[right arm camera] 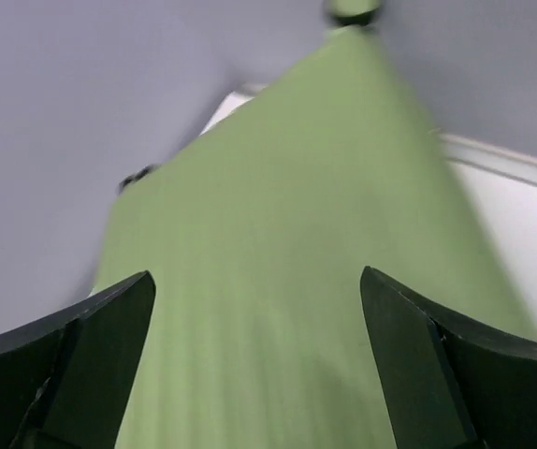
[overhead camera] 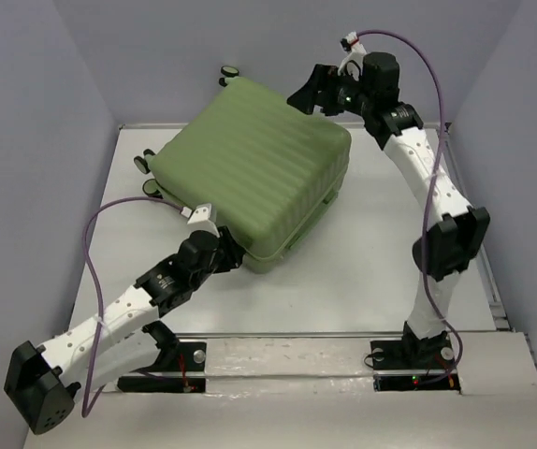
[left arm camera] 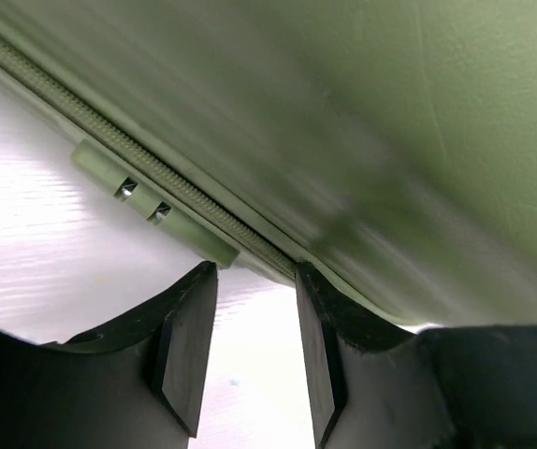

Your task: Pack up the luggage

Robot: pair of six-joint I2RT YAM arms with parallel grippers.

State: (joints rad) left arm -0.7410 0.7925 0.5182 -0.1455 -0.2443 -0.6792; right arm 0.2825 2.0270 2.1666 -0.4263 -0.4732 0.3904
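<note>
Seam alignment: we are squaring the left gripper (left arm camera: 254, 271), jaws narrowly apart, to the zipper (left arm camera: 166, 180) of the suitcase (overhead camera: 254, 168), the right gripper (right arm camera: 259, 281) hovering wide open above.

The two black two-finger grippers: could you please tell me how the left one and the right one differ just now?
The left gripper sits low at the near edge of the light-green ribbed hard-shell suitcase, by its zipper seam; the right gripper hangs high at its far side. The left gripper's gap is narrow, the right gripper's wide. Both are open, empty and aimed at the suitcase.
</note>
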